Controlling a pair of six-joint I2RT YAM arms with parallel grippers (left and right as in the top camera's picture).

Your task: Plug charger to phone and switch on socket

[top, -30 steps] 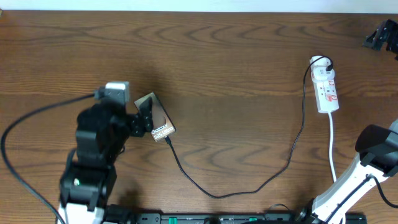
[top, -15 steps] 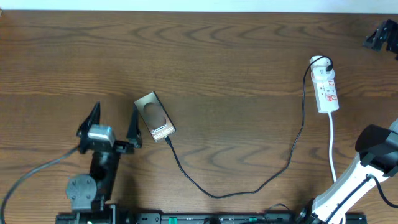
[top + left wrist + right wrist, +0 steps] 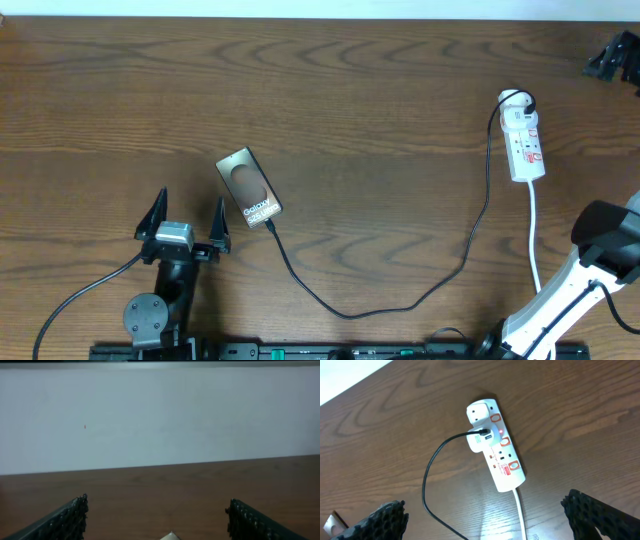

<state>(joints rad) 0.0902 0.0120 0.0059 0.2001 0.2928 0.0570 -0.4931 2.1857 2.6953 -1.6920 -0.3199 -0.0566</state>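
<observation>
Backed away from phone, left gripper: jaws wide, empty, near it (charger tip at phone's near end). Right gripper wide too, empty, over socket w/ charger plugged in.

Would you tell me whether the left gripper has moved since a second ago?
Yes. The left gripper has backed away from the phone, toward the overhead view's bottom edge.

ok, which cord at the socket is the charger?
The thin black charger, curving across to the phone; the white cord exits the socket at its other end.
</observation>
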